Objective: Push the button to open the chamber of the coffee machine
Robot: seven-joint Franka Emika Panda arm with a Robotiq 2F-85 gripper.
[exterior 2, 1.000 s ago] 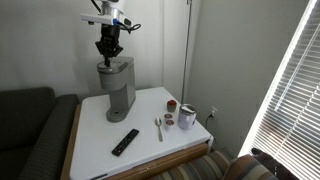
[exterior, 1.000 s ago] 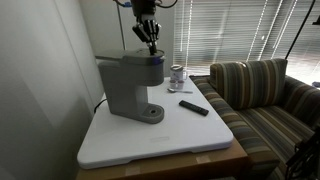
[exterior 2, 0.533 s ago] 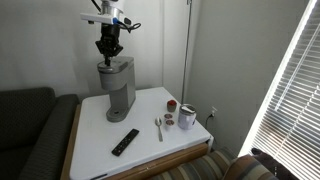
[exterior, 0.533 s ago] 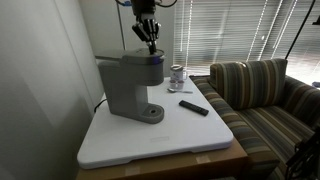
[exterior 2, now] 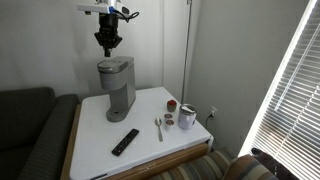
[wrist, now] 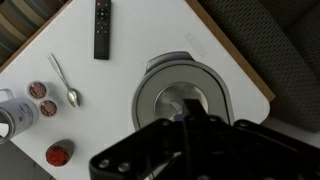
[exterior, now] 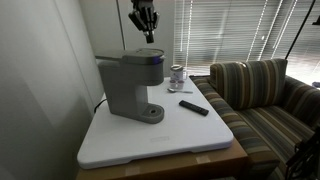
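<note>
The grey coffee machine (exterior: 128, 88) stands on the white table in both exterior views (exterior 2: 118, 90). Its rounded chamber head (exterior: 143, 64) overhangs the round base and looks closed (exterior 2: 115, 68). In the wrist view I look straight down on the chamber's flat lid (wrist: 160, 95). My gripper (exterior: 144, 33) hangs clear above the head, not touching it (exterior 2: 108, 46). Its fingers are together and hold nothing (wrist: 188, 120). I cannot pick out the button.
A black remote (exterior: 194, 107) lies on the table in front of the machine (wrist: 102, 40). A spoon (wrist: 65, 80), coffee pods (wrist: 44, 98) and a white cup (exterior 2: 187, 117) lie near one table corner. A striped sofa (exterior: 265, 100) stands beside the table.
My gripper has risen from just on top of the chamber head to well above it. The machine looks unchanged.
</note>
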